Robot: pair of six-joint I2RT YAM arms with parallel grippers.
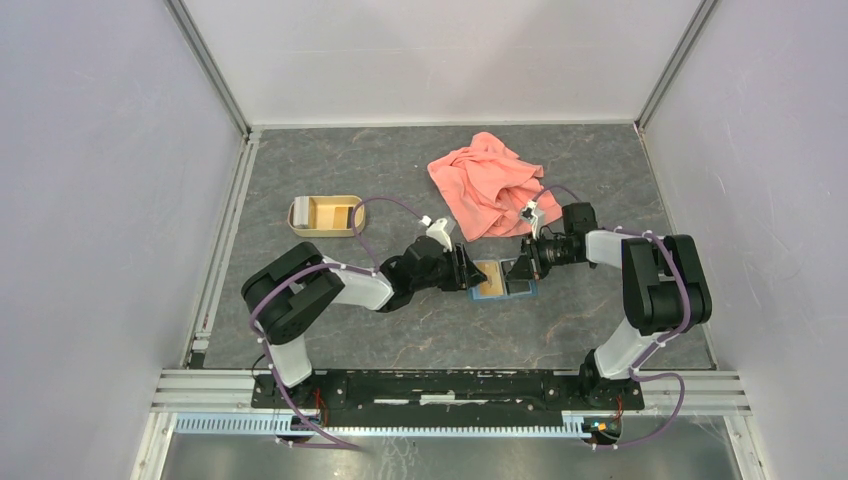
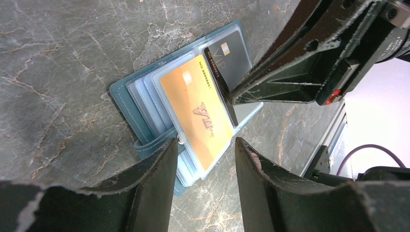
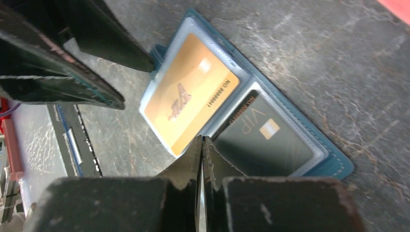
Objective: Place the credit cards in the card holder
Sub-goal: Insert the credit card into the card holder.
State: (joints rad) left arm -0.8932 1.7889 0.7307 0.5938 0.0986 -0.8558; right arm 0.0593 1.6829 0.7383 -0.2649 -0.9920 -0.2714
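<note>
The card holder [image 1: 533, 291] [image 2: 121, 94] [image 3: 333, 162] lies open on the table between both grippers. An orange credit card [image 1: 490, 279] [image 2: 196, 108] [image 3: 188, 99] sits in its left clear sleeve. A dark card marked VIP [image 2: 229, 58] [image 3: 268, 135] is in the right sleeve. My left gripper [image 1: 470, 270] [image 2: 205, 142] is open just above the holder's strap edge, with nothing between its fingers. My right gripper [image 1: 518, 268] [image 3: 201, 139] is shut, its tips at the seam between the two sleeves. Whether it pinches a sleeve edge is unclear. A tan tray [image 1: 350, 229] holds more cards.
A salmon-pink cloth [image 1: 485, 180] lies crumpled behind the right arm. The tan tray stands at the back left. White walls enclose the table on three sides, and a metal rail [image 1: 450, 385] runs along the near edge.
</note>
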